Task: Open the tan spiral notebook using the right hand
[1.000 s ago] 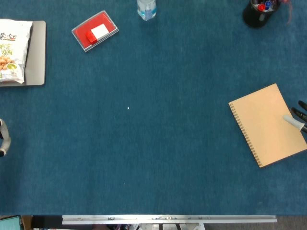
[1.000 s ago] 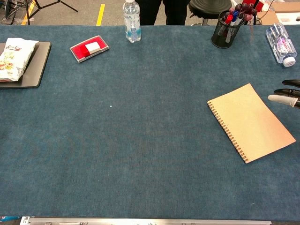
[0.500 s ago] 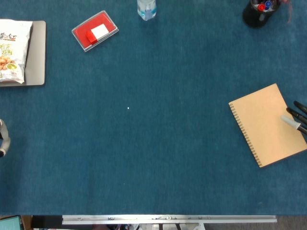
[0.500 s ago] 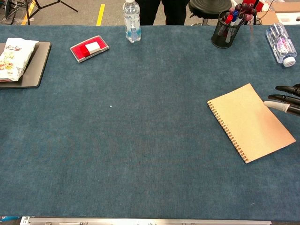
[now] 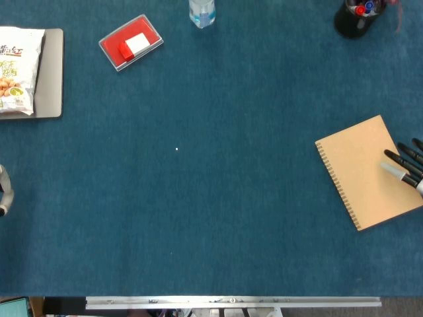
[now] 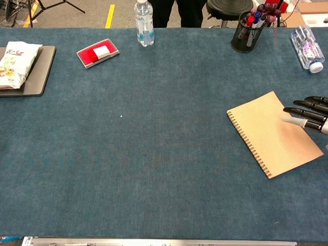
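The right robot hand (image 5: pixel 404 168) (image 6: pixel 306 114) reaches in from the right edge of the tabletop (image 5: pixel 218 198) (image 6: pixel 154 154), its dark fingers spread apart and stretched toward the left, holding nothing. The fingertips lie over the right part of the notebook (image 5: pixel 367 172) (image 6: pixel 274 133); one light-tipped finger (image 5: pixel 388 170) (image 6: pixel 288 120) reaches furthest over the cover. Whether any fingertip presses on the cover or only hovers above it cannot be told from either view.

The left robot hand (image 5: pixel 4 191) shows only as a small grey part at the left edge of the head view, low over the tabletop; how its fingers lie cannot be told.

The notebook lies shut and flat near the right edge of the tabletop, about midway between the far and near edges. Its plain tan cover faces up, and the book sits turned at an angle, with the spiral binding (image 5: pixel 336 186) (image 6: pixel 247 145) running along its left side, the side away from the right robot hand.

Toward the far left corner a snack bag (image 5: pixel 14 69) (image 6: pixel 15 57) lies on a grey tray (image 5: pixel 51 72) (image 6: pixel 38 72). A red box (image 5: pixel 130 42) (image 6: pixel 98 53) sits further right, then a water bottle (image 5: pixel 201 12) (image 6: pixel 144 21) at the far edge. A black pen cup (image 5: pixel 353 16) (image 6: pixel 246 32) stands near the far right corner, and in the chest view a second bottle (image 6: pixel 306 48) lies on its side beyond it.
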`<action>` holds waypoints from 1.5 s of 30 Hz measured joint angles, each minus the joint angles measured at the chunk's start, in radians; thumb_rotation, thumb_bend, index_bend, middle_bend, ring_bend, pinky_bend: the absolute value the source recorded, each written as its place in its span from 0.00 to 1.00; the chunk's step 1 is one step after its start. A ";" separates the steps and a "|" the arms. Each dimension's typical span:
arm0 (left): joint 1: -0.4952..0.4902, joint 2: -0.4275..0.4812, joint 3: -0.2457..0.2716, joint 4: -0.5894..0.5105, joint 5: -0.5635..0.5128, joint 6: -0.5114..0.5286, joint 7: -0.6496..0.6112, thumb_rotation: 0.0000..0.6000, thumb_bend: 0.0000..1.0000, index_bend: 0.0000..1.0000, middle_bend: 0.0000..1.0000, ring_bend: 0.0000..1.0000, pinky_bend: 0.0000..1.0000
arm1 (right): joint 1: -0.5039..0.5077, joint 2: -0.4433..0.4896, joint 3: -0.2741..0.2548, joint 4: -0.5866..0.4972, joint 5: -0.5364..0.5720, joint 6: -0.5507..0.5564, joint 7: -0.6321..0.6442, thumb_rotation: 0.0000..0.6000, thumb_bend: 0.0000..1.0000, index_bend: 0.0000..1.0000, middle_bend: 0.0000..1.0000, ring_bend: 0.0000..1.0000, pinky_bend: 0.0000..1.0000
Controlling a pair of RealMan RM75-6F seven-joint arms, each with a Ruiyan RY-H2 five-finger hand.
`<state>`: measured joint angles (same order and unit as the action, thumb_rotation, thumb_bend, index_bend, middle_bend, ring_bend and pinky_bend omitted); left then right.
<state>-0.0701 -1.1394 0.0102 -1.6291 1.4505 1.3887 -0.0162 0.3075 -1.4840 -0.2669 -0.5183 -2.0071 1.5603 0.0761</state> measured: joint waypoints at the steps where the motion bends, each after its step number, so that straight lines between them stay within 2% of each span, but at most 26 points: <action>1: 0.000 0.000 0.000 -0.001 0.001 0.001 0.000 1.00 0.30 0.66 0.61 0.57 0.72 | -0.001 -0.006 -0.004 0.007 0.000 0.004 0.005 1.00 0.00 0.00 0.06 0.00 0.14; 20: 0.001 0.002 0.000 -0.003 0.001 0.003 -0.001 1.00 0.30 0.66 0.61 0.57 0.72 | -0.010 -0.078 -0.041 0.074 0.000 0.030 0.064 1.00 0.00 0.00 0.06 0.00 0.14; 45: 0.002 0.005 -0.001 -0.006 0.003 0.007 -0.006 1.00 0.30 0.66 0.61 0.57 0.72 | -0.004 -0.133 -0.071 0.067 -0.015 0.095 0.101 1.00 0.00 0.00 0.06 0.00 0.14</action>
<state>-0.0679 -1.1345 0.0093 -1.6347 1.4538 1.3958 -0.0218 0.3030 -1.6173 -0.3375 -0.4511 -2.0221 1.6552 0.1772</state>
